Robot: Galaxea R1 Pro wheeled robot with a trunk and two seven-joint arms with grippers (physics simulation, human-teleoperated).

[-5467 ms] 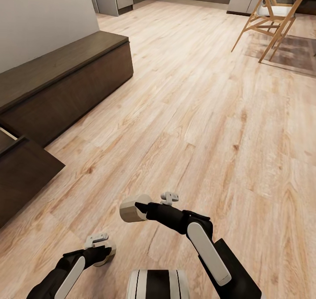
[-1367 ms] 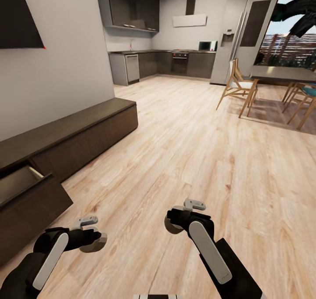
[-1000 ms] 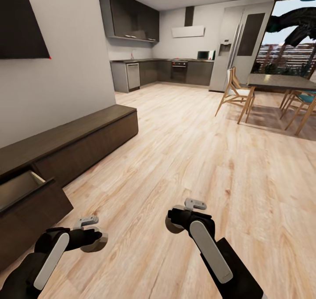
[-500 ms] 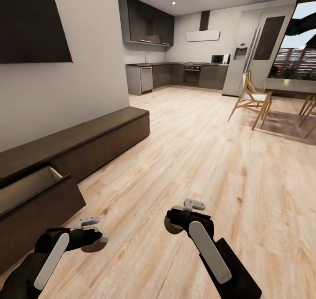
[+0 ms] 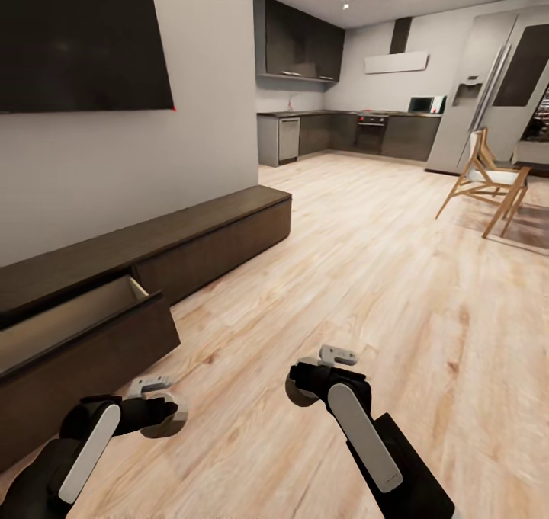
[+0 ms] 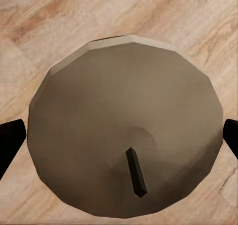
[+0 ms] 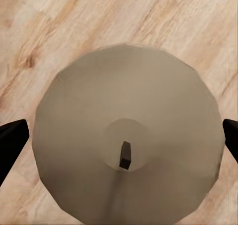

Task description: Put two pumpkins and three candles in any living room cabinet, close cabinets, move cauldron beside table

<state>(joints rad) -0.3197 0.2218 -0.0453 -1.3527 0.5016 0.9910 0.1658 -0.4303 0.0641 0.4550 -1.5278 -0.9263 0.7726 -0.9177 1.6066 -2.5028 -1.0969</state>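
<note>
Carrying one candle in each gripper: left gripper (image 5: 162, 416) clasps a candle (image 6: 124, 131), right gripper (image 5: 305, 386) clasps another (image 7: 129, 150). The cabinet (image 5: 152, 252), one drawer (image 5: 84, 336) pulled open, lies forward-left, nearer the left arm.

No readable txt, labels, brands or nos. on anything

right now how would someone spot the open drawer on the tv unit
Find the black TV on the grey wall; the long dark brown cabinet runs along the floor beneath it. The open drawer is at the cabinet's near end, the one front standing out, showing a pale wood interior.
</note>
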